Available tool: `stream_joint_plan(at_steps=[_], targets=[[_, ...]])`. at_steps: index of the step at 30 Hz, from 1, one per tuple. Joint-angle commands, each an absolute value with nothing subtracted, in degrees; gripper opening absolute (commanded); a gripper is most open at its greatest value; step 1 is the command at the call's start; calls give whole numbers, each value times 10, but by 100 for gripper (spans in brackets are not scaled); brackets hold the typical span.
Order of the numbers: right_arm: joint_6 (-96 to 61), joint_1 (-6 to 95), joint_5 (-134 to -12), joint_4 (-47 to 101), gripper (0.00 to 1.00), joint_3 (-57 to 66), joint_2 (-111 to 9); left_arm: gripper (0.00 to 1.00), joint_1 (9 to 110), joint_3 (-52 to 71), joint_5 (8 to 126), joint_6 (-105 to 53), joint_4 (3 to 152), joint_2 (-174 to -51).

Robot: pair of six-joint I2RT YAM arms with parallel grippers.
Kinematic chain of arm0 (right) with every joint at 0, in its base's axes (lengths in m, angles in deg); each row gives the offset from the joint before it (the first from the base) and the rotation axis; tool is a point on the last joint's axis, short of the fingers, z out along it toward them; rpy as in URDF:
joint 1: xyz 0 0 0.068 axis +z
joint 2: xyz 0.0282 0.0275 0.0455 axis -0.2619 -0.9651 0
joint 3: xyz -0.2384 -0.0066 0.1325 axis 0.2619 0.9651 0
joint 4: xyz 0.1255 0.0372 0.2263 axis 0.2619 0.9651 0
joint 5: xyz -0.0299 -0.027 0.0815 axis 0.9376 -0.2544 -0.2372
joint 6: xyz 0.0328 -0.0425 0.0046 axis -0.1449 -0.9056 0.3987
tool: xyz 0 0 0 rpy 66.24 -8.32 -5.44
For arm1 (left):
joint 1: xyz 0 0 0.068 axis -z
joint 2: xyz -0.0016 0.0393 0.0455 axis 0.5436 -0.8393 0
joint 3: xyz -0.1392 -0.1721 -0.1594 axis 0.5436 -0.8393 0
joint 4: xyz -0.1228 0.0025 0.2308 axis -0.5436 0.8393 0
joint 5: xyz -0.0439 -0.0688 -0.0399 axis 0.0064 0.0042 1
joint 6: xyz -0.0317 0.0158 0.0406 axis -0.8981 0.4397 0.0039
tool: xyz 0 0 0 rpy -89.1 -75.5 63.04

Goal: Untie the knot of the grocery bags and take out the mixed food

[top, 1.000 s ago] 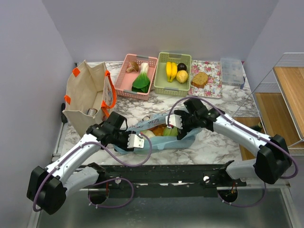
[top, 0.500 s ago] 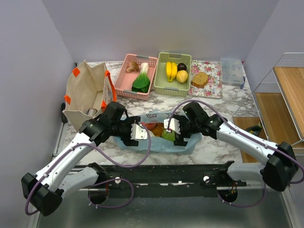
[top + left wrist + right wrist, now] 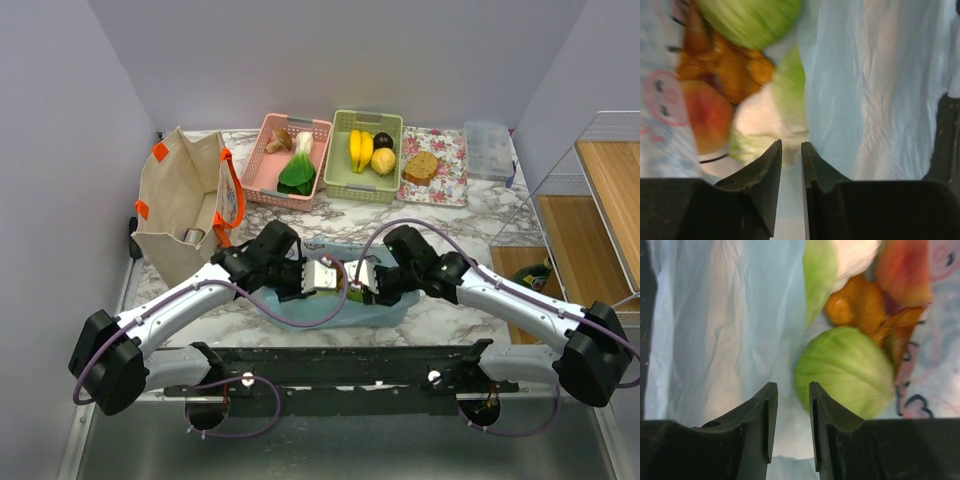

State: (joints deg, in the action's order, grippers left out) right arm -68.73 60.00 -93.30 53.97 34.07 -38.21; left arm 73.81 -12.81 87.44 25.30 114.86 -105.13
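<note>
The light blue grocery bag (image 3: 385, 308) lies open on the marble table between my two arms. Its knot does not show in any view. The mixed food lies inside it: a green cabbage (image 3: 752, 20) (image 3: 845, 372), orange pieces (image 3: 735, 70) (image 3: 860, 305) and a peach (image 3: 707, 117) (image 3: 902, 270). My left gripper (image 3: 322, 277) (image 3: 790, 144) hangs over the bag's mouth, jaws a narrow gap apart, food and bag film (image 3: 875, 90) behind them. My right gripper (image 3: 360, 280) (image 3: 792, 385) faces it, also narrowly open, right beside the cabbage and over bag film (image 3: 715, 330).
A beige tote (image 3: 185, 205) with orange handles stands at the left. Along the back are a pink basket (image 3: 264, 160), a green basket (image 3: 338, 150) with bananas, a floral tray (image 3: 448, 152) with bread and a clear box (image 3: 490, 150). A wire rack (image 3: 590, 200) stands at the right.
Both arms have moved inward over the middle of the bag until the grippers nearly meet. Both pairs of jaws have narrowed to a small gap.
</note>
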Motion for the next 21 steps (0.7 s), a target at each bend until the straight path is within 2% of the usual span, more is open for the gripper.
stream_joint_plan(at_steps=[1,8,13,17,19,21], targets=[[-729,610,-921,542,37,394,-379,20,760,-217,848,335,1152,-1017],[-765,618,-904,549,40,451,-367,16,801,-298,828,409,1184,-985],[-786,628,-884,548,47,473,-384,17,826,-333,790,460,1189,-995],[-768,628,-895,559,59,438,-377,39,828,-313,791,448,1213,-980],[-746,628,-905,568,66,407,-365,56,827,-282,817,429,1235,-957],[-718,628,-916,570,73,379,-350,66,827,-245,846,394,1240,-925]])
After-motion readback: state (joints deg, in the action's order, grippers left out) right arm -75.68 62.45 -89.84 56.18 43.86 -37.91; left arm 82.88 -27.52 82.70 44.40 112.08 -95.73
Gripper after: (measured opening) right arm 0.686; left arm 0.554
